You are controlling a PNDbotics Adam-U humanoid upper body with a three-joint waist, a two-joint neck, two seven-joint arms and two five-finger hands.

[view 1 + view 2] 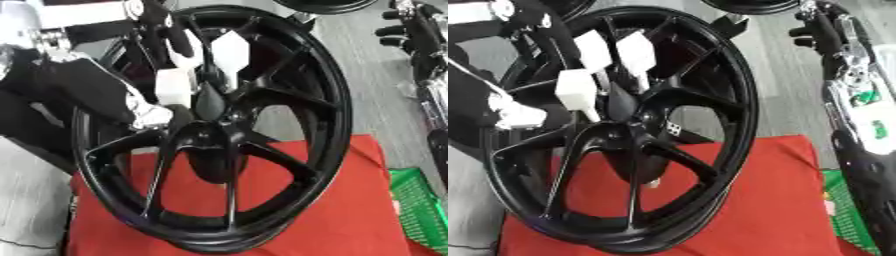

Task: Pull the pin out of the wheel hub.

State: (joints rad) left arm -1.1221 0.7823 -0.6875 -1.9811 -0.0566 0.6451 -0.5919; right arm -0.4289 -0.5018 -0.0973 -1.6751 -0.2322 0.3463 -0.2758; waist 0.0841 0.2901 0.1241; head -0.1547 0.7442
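Observation:
A black alloy wheel (337, 100) lies flat on a red cloth (332, 220). At its hub (636, 112), three white block-shaped pin heads (636, 50) (592, 47) (575, 90) stick out on thin stems. My left arm comes in from the left across the spokes, and my left hand (164, 31) is up among the white heads. The spokes and blocks hide whether it holds one. My right hand (404, 30) is low at the upper right, clear of the rim.
A green mesh basket (420, 205) sits at the right edge beside the cloth. Part of another dark wheel (754, 5) shows at the top. Grey floor lies behind the wheel, and my right forearm (859, 115) runs down the right side.

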